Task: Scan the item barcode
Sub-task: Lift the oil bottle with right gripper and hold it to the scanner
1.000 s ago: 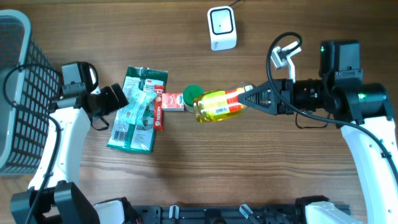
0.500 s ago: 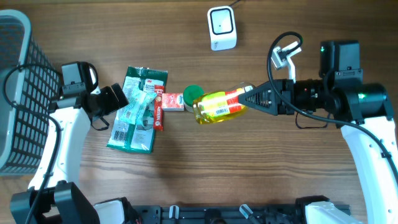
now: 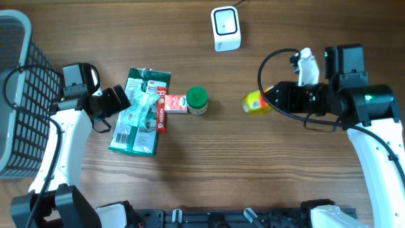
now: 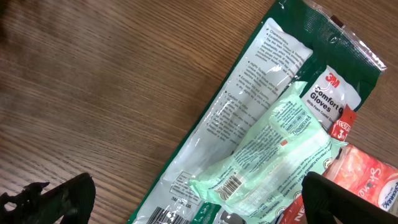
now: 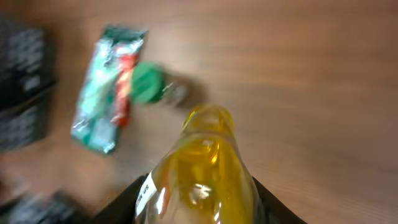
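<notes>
**Over the bench, the yellow bottle is in the right fingers**

On the right side of the bench (image 3: pixel 190 164), the right fingers (image 5: pixel 273 211) squeeze a yellow bottle (image 3: pixel 254 101) from both sides. The bottle is up off the wood. The white scanner (image 3: pixel 226 28) sits at the far edge, apart from the bottle. A jar (image 3: pixel 197 100) with a green lid stands near the bottle's tip. A red packet (image 3: pixel 174 103) touches the jar. Green packets (image 3: pixel 140 111) lie next to that. The left fingers (image 4: pixel 348 199) are spread wide over the green packets and hold nothing. A gray basket (image 3: pixel 12 25) sits at the left edge.
</notes>
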`<state>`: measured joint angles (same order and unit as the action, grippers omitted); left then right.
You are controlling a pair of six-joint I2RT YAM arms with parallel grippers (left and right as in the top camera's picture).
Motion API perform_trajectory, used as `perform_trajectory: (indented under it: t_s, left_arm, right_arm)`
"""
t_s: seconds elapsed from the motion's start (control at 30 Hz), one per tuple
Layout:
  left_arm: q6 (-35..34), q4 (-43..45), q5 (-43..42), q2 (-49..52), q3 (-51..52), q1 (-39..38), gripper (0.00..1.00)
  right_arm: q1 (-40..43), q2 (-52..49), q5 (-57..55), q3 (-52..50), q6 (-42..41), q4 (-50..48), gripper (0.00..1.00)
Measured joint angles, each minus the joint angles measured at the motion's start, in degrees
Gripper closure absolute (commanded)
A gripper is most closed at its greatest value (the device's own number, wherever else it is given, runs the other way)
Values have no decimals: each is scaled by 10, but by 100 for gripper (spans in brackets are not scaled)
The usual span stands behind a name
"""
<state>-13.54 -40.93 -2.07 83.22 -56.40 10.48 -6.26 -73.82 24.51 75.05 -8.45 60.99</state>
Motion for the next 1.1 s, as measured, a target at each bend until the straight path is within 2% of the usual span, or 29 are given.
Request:
perform_trajectory:
  t_s: [0.07,0.17,0.33,0.4,0.63,0.83,1.1]
  left_arm:
    - [0,0,0,0,0,0,0]
    - [0,1,0,0,0,0,0]
    - [0,0,0,0,0,0,0]
    - [0,0,0,0,0,0,0]
    - [0,0,0,0,0,0,0]
    - [0,0,0,0,0,0,0]
    - [0,0,0,0,0,0,0]
  right_arm:
    - [0,-3,-40,7,-1,-7,95]
    - [0,-43,-76,96,-3,43,96]
    - [-12,-191,-120,379,13,153,96]
    - [-31,-239,-157,430,24,146,96]
    - [-123,-372,-310,442,75,5,96]
    - [-205,-465,-517,442,177,-148,96]
    - [-247,-575,-668,442,307,-303,96]
